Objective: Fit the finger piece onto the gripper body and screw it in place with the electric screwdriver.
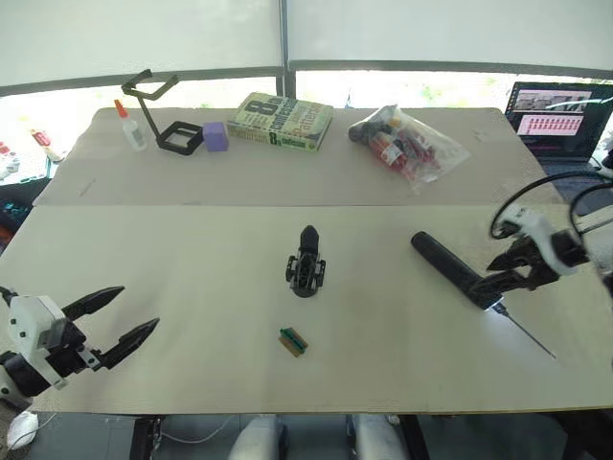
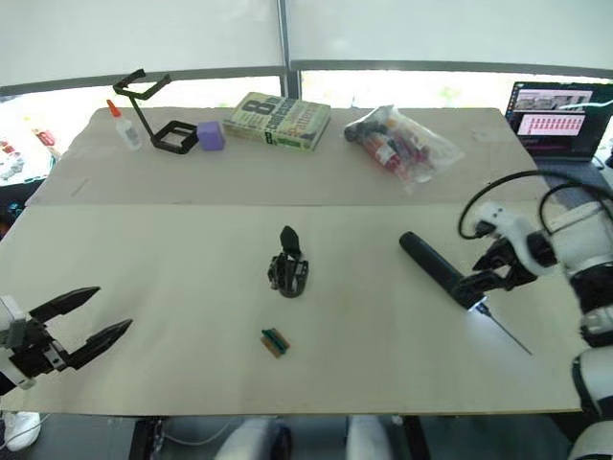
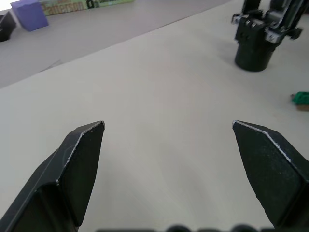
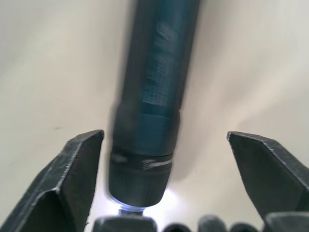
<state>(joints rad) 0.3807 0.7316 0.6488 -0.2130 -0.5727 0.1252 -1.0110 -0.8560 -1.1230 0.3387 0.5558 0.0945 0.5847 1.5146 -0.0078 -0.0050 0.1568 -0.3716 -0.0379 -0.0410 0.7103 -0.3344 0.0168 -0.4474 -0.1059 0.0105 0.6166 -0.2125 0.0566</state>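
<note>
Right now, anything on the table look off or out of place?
One oddity: the screwdriver lies flat with its tip light already on, a bright patch on the table by the bit, while the right claw is open around it, not gripping. The gripper body stands upright; nothing is spilled.

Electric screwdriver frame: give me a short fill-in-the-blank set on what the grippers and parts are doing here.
1. The right gripper is ____ around the electric screwdriver.
2. The screwdriver lies on the ____.
3. The left gripper holds ____.
4. The gripper body stands near the table's ____.

Missing words: open; table; nothing; middle
</note>
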